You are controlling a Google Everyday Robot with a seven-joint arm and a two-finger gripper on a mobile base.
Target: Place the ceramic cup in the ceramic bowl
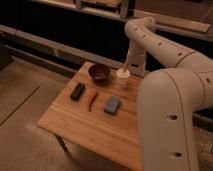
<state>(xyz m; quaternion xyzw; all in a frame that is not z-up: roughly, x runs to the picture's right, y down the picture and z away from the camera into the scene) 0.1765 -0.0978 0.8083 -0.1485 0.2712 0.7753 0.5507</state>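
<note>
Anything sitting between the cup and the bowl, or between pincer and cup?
Nothing visible. The ceramic cup stands beside the ceramic bowl, only bare table between. The pincer is well above the cup's top. The black block, red item and blue-grey pad lie nearer the camera, off that path.

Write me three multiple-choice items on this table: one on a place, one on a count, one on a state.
1. The ceramic cup stands, relative to the ceramic bowl: A inside it; B beside it on the table; C on the floor.
2. Other things on the table: A one; B three; C six.
3. The ceramic cup is: A upright; B on its side; C upside down.
B: it stands next to the bowl's rim, well below the gripper.
B: black block, red thing, blue-grey block.
A: it stands on its base.
</note>
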